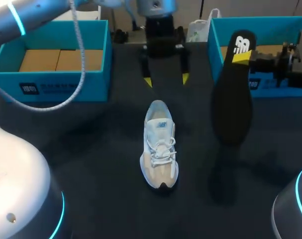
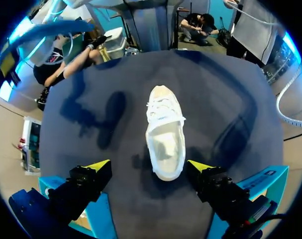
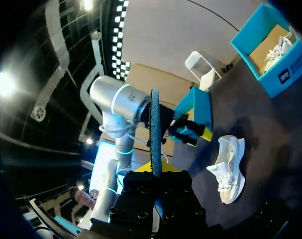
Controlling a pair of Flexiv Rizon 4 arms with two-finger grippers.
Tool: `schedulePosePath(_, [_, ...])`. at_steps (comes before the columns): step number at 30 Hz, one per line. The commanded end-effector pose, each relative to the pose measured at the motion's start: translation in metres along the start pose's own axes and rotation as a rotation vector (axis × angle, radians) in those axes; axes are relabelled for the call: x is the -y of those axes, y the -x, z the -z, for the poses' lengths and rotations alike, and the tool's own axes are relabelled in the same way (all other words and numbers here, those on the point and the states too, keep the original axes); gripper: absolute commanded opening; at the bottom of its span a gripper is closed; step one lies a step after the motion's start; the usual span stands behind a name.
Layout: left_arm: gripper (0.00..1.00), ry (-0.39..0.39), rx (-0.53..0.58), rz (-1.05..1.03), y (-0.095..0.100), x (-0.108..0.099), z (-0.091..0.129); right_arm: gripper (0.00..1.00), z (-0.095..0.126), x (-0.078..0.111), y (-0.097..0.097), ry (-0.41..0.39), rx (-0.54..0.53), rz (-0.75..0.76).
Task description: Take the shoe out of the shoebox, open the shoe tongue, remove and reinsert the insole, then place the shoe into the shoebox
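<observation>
One white shoe [image 1: 159,147] [image 2: 164,134] [image 3: 228,169] stands on its sole in the middle of the dark desk [image 1: 91,149]. Its toe points to the near edge and its heel to the far side, and the laces run across the top. From my left wrist camera I look straight down into its mouth, which gapes pale.

To the right of the shoe and well apart from it, the black insole [image 1: 233,99] [image 3: 154,129] hangs upright with its long side vertical. My right claw [image 1: 244,57] [image 3: 155,174] comes in from the right and is clamped on the insole near its upper end. In the right wrist view the insole shows edge-on, rising from between the fingers. Its lower end hangs clear of the desk.

Farther back, my left claw [image 1: 166,79] [image 2: 150,167] hovers just beyond the heel, fingers spread wide and holding nothing, yellow tips pointing down.

At the far left sits the left shoebox [image 1: 61,87], teal, with brown cardboard [image 1: 61,59] inside. The right shoebox [image 1: 215,35], also teal, sits at the far right, behind the insole.
</observation>
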State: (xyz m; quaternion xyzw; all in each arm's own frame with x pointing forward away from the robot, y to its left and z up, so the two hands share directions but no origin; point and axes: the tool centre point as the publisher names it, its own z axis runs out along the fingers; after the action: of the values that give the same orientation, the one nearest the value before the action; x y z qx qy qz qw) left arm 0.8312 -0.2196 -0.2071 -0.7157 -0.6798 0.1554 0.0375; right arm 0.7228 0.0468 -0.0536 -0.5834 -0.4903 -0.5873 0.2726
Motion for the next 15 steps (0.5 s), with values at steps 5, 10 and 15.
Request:
schedulePosePath(5, [1.0,0.03,0.32,-0.05,-0.032,0.022,0.034,0.0,-0.009,-0.021,0.02,-0.022,-0.016,-0.071])
schedulePosePath(10, [1.0,0.05,0.396,-0.076,-0.047,0.034,0.05,0.0,-0.017,-0.041,0.034,-0.064,-0.014,-0.144])
schedulePosePath(15, [1.0,0.064,0.479,-0.111,-0.061,0.045,0.064,0.0,-0.024,-0.06,0.045,-0.097,0.006,-0.211])
